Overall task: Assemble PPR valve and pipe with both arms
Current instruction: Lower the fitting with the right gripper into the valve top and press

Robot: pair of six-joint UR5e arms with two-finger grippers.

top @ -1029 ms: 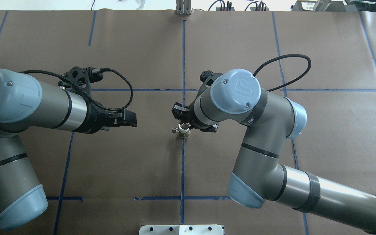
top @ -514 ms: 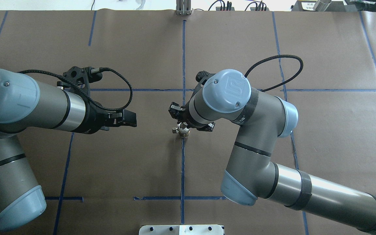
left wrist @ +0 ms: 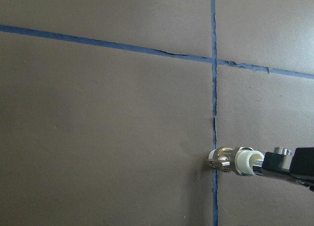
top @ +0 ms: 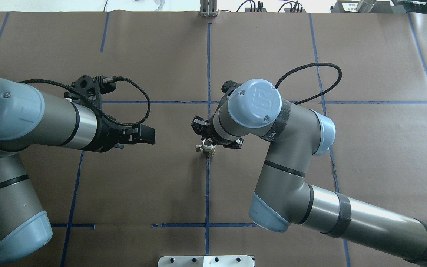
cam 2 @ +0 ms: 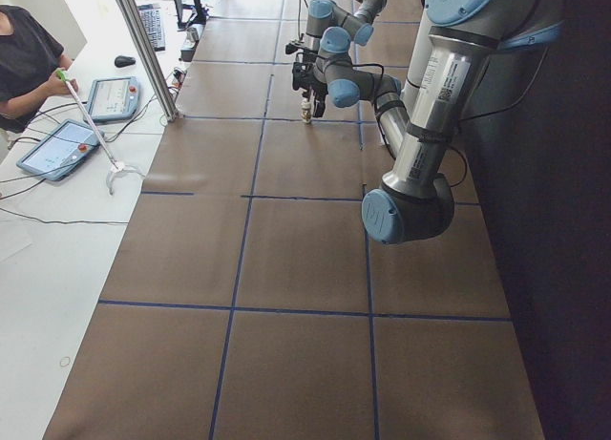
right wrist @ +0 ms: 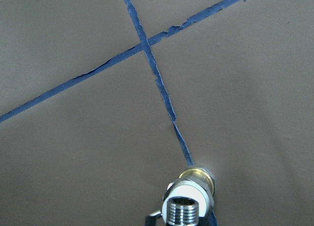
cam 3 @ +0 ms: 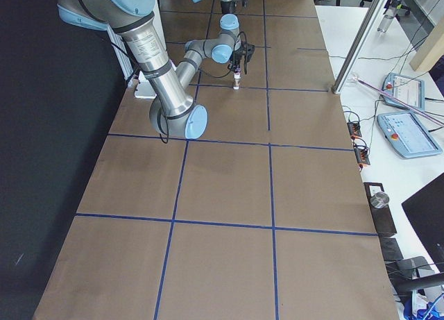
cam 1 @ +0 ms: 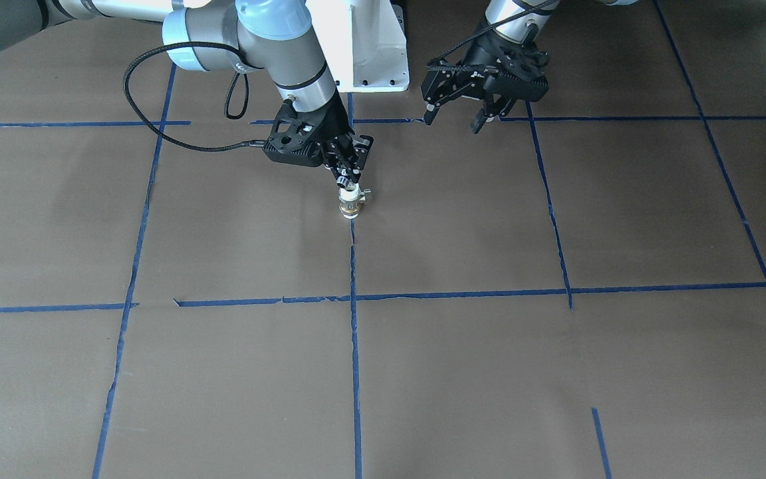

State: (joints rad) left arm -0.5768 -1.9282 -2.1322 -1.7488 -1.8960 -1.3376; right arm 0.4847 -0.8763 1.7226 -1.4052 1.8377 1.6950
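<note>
The PPR valve (cam 1: 350, 205) stands upright on the centre blue tape line, white end up, brass band below, small lever to the side. It also shows in the overhead view (top: 209, 150) and the left wrist view (left wrist: 230, 160). The chrome pipe (cam 1: 345, 179) sits on the valve's top end; its threaded mouth shows in the right wrist view (right wrist: 181, 212). My right gripper (cam 1: 347, 174) is shut on the pipe from above. My left gripper (cam 1: 453, 114) is open and empty, hovering apart from the valve towards the robot's left (top: 148, 135).
The white pedestal (cam 1: 370, 46) stands at the robot's side of the brown paper-covered table (cam 1: 489, 372), which is marked with blue tape lines. An operator (cam 2: 24, 58) with tablets and an aluminium post (cam 2: 143, 49) are beyond the far edge.
The right arm's elbow and wrist have shifted slightly towards the centre while its gripper stays over the valve. The left arm has barely moved.
</note>
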